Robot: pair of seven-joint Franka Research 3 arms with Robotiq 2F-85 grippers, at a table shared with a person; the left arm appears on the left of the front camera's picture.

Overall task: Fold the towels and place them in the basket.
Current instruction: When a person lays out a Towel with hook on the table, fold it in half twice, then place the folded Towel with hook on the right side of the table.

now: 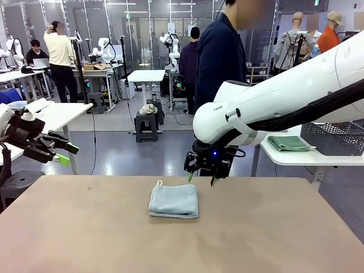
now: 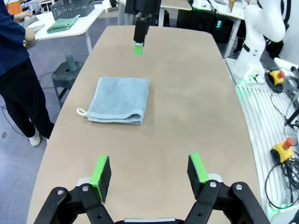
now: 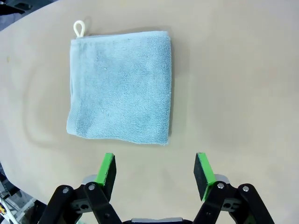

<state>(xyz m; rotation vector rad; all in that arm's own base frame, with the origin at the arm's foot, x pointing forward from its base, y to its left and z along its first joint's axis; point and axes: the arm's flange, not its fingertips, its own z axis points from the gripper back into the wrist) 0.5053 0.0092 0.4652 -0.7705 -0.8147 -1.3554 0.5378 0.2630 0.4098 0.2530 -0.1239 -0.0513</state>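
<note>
Right gripper [image 3: 154, 169] first: jaws wide apart, nothing between the green pads, hovering over bare table just off one edge of the light blue-grey terry towel [image 3: 120, 100]. That towel lies flat on the brown tabletop [image 1: 85, 227], folded to a near-square with its layered edges stacked. Its small white hanging loop [image 3: 79, 28] sticks out at a corner on the side away from the right gripper. On my left, the left gripper [image 2: 149, 175] is also spread and empty. It's raised well apart from the towel and pointing toward it.

Target is the dark grey mesh-sided plastic basket [image 1: 333, 138], and it's off this table, on a white side table [image 1: 284, 156] well beyond the towel toward my right. I see the green terry towel [image 1: 289, 143] lying folded just beside the basket, not in it. A person in a dark blue jacket [image 1: 219, 57] stands past the towel, next to that side table.

My read: the fold on the blue-grey towel looks done and neither towel is in the basket, so placing is the step in hand.

Next move as I see it: bring the right gripper down at the towel's nearest edge, one pad under and one over the whole stack, and close through all layers so it doesn't fan open on the lift. Terry is limp, so I expect sag and maybe a corner dropping out.

The basket looks like a long reach from the towel. I can't tell whether the arm makes it or the person has to take over.
</note>
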